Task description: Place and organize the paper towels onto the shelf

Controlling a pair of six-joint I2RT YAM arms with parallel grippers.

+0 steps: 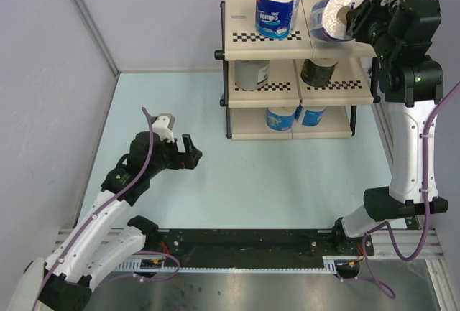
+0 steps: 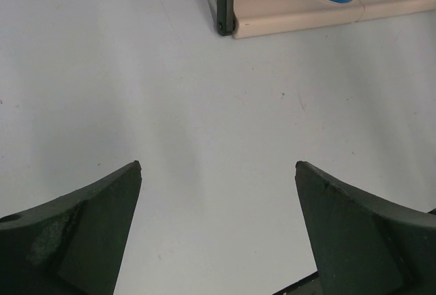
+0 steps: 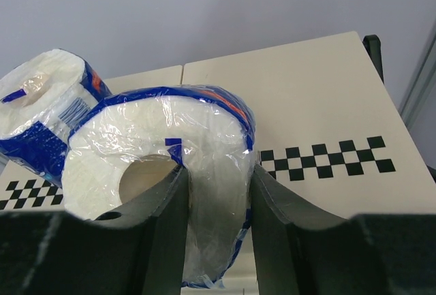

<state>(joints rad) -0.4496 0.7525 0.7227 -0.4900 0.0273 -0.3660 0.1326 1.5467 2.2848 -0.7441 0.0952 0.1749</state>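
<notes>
Right wrist: fingers point(image 3: 279, 234) clamp the paper towel roll point(image 3: 157, 128), one inside its core.

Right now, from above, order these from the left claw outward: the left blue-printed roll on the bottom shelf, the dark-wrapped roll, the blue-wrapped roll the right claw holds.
From the left gripper:
1. Left blue-printed roll, bottom tier.
2. Dark-wrapped roll, middle tier, right side.
3. Blue-wrapped roll in the right gripper, top tier.

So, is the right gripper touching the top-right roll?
Touching. Right wrist view: the right gripper pinches the wall of the roll, one finger inside the core, one outside.
</notes>
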